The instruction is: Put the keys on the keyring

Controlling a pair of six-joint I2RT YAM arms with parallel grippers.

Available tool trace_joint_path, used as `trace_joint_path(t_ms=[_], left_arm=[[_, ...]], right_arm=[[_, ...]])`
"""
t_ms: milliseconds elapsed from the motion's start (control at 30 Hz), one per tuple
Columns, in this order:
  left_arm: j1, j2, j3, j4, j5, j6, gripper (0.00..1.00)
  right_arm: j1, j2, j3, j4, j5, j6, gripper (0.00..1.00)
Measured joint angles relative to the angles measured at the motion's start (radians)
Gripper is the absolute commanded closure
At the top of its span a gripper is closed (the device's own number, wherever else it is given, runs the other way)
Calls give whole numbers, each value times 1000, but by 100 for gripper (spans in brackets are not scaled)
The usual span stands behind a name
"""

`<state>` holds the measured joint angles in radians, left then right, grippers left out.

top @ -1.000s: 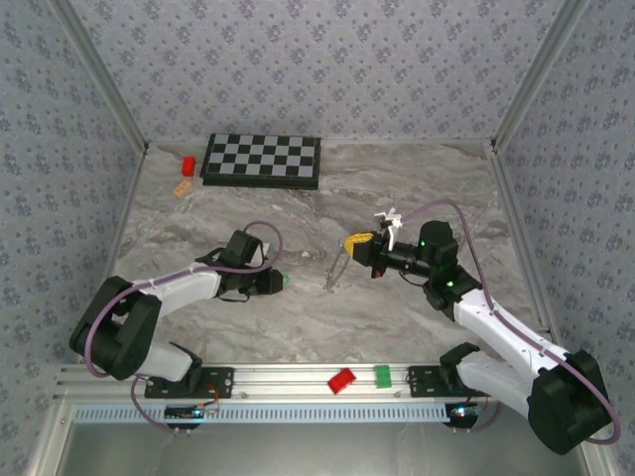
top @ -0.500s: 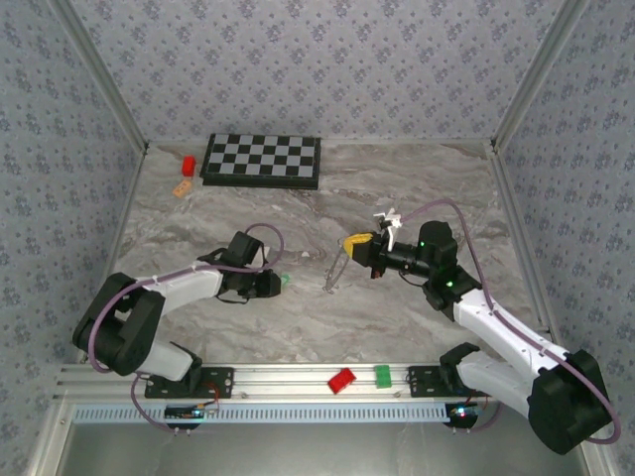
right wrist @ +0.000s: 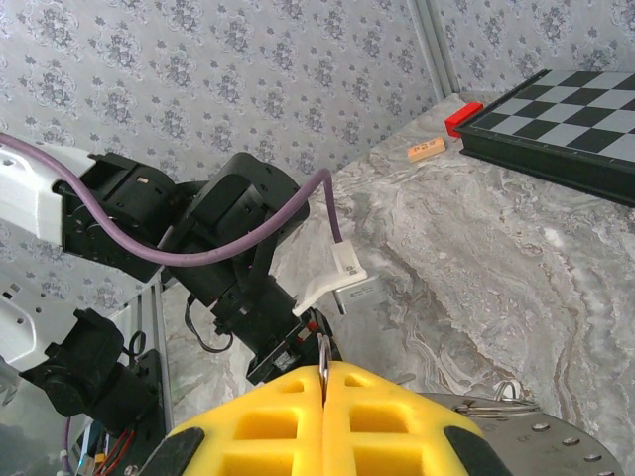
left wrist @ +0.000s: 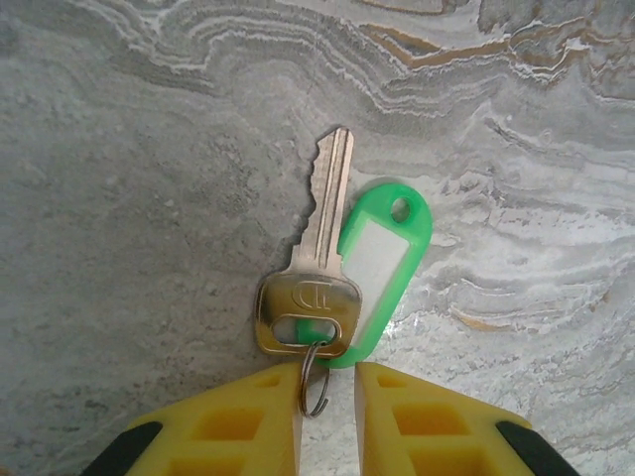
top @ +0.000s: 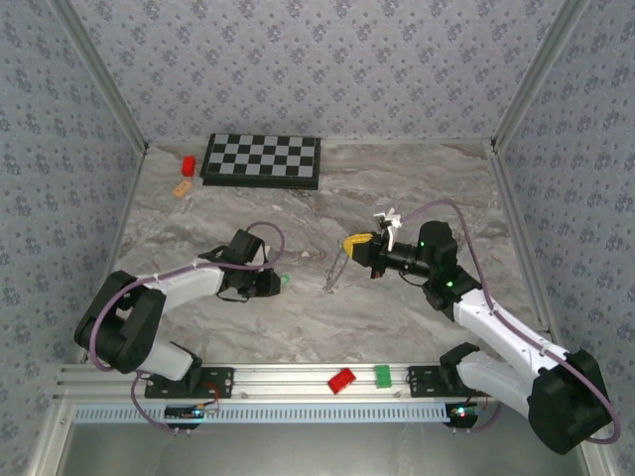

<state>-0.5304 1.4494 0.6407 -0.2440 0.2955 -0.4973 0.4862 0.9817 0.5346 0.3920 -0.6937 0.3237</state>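
A brass key [left wrist: 316, 268] with a green plastic tag [left wrist: 382, 268] lies flat on the marble table, and a small wire ring [left wrist: 316, 382] hangs from its head. My left gripper [left wrist: 327, 369] is low over it. Its yellow fingers stand a narrow gap apart, with that small ring between them, against the left finger. From above, the key is a green speck [top: 285, 281] at the left gripper [top: 273, 283]. My right gripper [right wrist: 324, 369] is shut on the keyring [right wrist: 323, 349], a thin metal ring whose edge sticks out between the pads. It hovers mid-table [top: 349, 242], pointing at the left arm.
A chessboard [top: 261, 160] lies at the back, with a red block [top: 188, 164] and a tan block [top: 182, 186] to its left. A red block [top: 342, 380] and a green block [top: 382, 375] sit on the front rail. A thin silvery piece [top: 332, 276] hangs below the right gripper.
The left gripper's fingers have drawn closer together round the key's small ring. The right arm has not moved.
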Motion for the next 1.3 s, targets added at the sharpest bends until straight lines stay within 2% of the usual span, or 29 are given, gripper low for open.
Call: trace_joint_path(t_ms=[267, 700, 767, 833, 933, 1167, 1300], left_arm=[[0, 0, 0, -7, 0, 0, 84], [1, 0, 0, -16, 0, 0, 84], [1, 0, 0, -16, 0, -2, 91], [1, 0, 0, -16, 0, -1, 92], [1, -2, 0, -14, 0, -1, 100], [1, -4, 0, -16, -3, 0, 100], [-1, -45, 0, -30, -42, 0, 100]], right_arm=[[1, 1, 0, 0, 0, 0, 100], [1, 1, 0, 0, 0, 0, 100], [1, 1, 0, 0, 0, 0, 100], [2, 1, 0, 0, 0, 0, 100], [4, 1, 0, 0, 2, 0, 100], [6, 3, 0, 0, 3, -1, 100], [6, 3, 0, 0, 3, -3, 100]])
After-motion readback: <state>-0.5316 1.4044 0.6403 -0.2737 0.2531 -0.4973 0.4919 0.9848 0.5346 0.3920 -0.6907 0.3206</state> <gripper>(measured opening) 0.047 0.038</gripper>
